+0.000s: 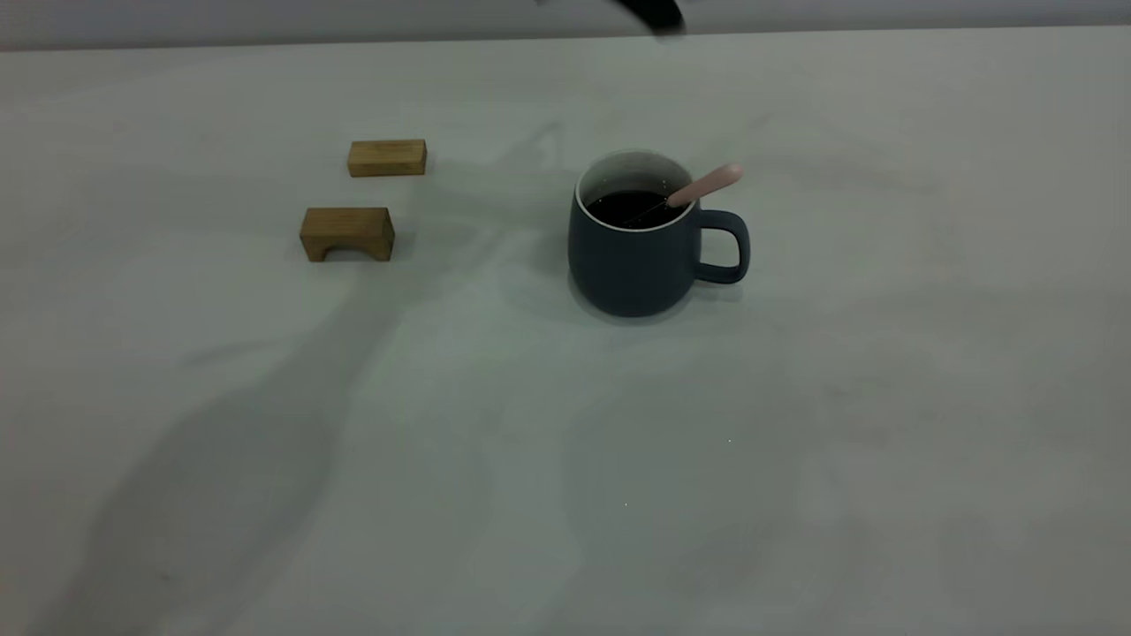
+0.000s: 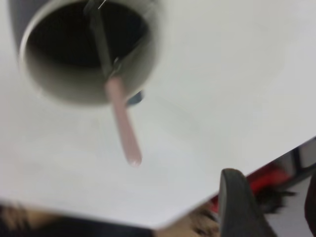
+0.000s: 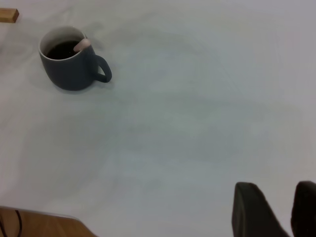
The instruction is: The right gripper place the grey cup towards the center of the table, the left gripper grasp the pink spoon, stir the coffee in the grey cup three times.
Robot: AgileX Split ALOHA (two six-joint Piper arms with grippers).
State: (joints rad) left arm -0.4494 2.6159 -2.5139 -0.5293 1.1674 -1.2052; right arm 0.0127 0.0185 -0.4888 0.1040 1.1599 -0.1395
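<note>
The grey cup [image 1: 632, 256] stands upright near the middle of the table [image 1: 795, 442], somewhat toward its far edge. It is a rounded, dark slate-grey mug with a matt outside, a pale off-white inside and a thin light rim; its loop handle [image 1: 726, 247] points toward the table's right edge. The coffee [image 1: 627, 208] inside is nearly black and sits a little below the rim.

The pink spoon [image 1: 707, 185] stands in the cup with its thin metal neck dipping into the coffee. Its pale pink handle leans on the rim just above the loop handle and sticks out past it, slanting up toward the right. Nothing holds the spoon.

Two tan wooden blocks lie well apart from the cup toward the table's left edge: a plain bar [image 1: 387, 158] farther back and an arched block [image 1: 347, 234] in front of it.

The left gripper [image 2: 269, 207] is raised above the cup, looking down into it; its fingers stand apart with nothing between them. The right gripper [image 3: 276, 210] hangs well away from the cup over bare table, its fingers also parted and holding nothing. In the exterior view only a dark bit of an arm [image 1: 658, 16] shows at the far edge.
</note>
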